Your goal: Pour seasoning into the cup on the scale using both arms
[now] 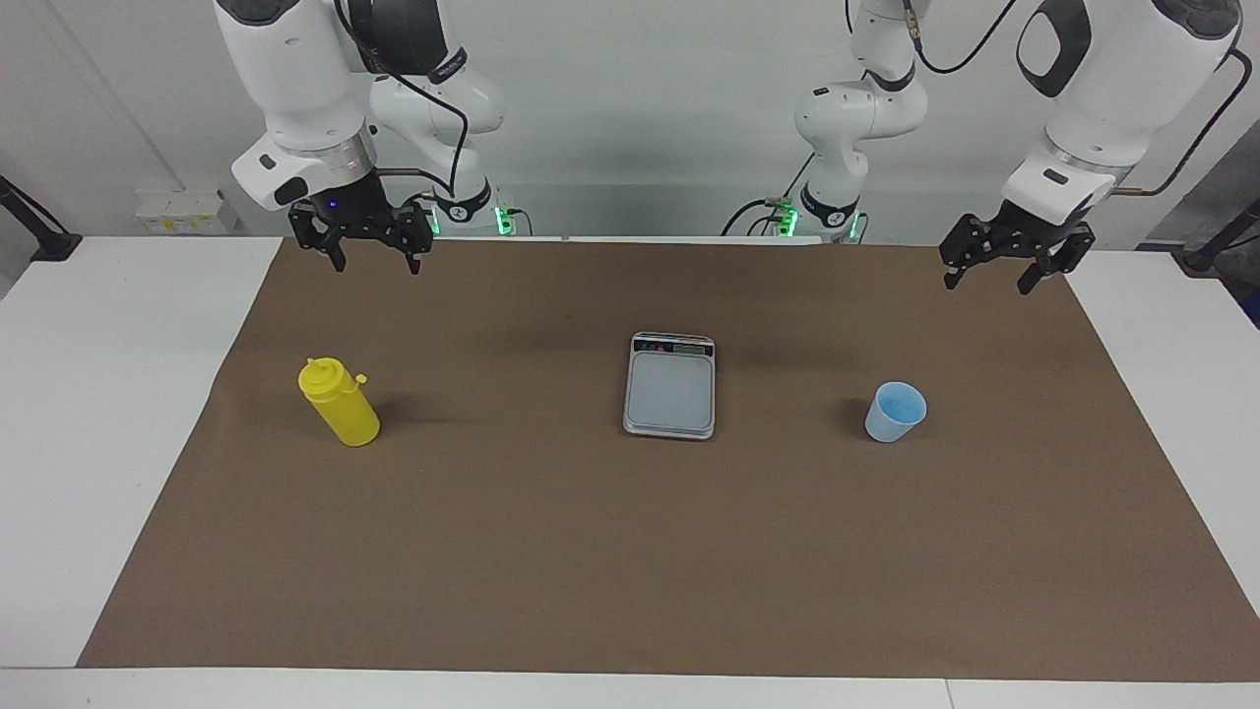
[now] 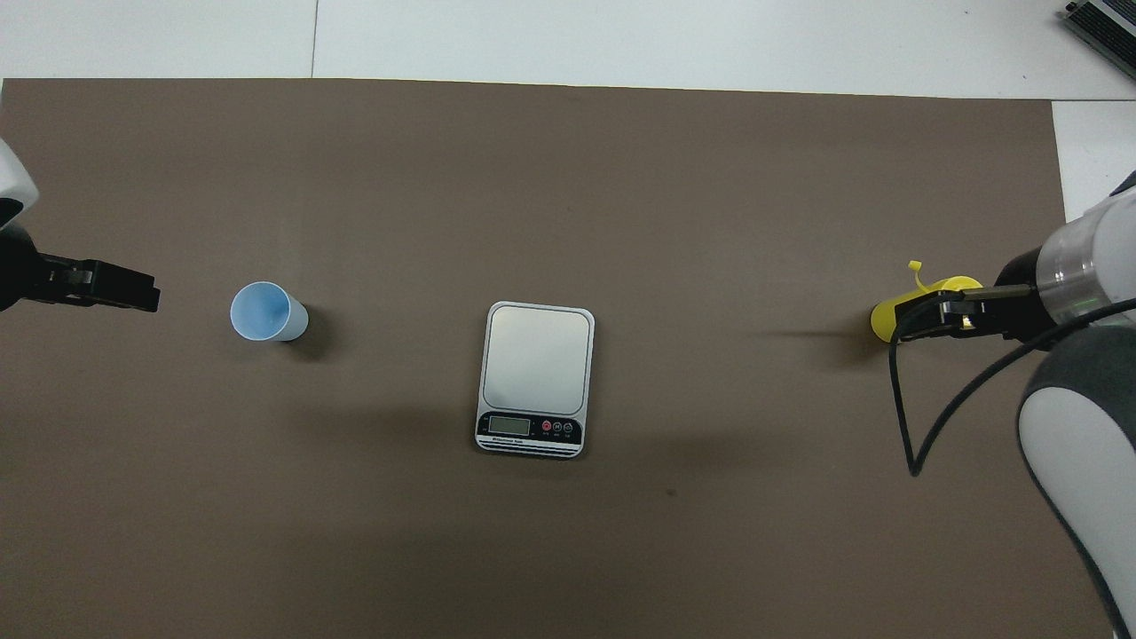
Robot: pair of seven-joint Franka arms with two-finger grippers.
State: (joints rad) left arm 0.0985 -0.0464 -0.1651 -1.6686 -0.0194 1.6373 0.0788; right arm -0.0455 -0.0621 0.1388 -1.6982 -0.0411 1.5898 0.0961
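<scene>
Nothing is held yet; both grippers hang spread and empty above the mat.

The scale [image 1: 669, 386] is taken as landmark: the cup [image 1: 895, 412] stands well apart toward the left arm's end, below the left gripper [image 1: 992, 269]; the seasoning [image 1: 340, 402] toward the right arm's end, below the right gripper [image 1: 374, 252]. The cup should probably be gripped low and set squarely on the platform.

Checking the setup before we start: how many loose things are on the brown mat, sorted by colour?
Yellow: 1, the bottle
Light blue: 1, the cup
Silver-grey: 1, the scale
Total: 3
</scene>
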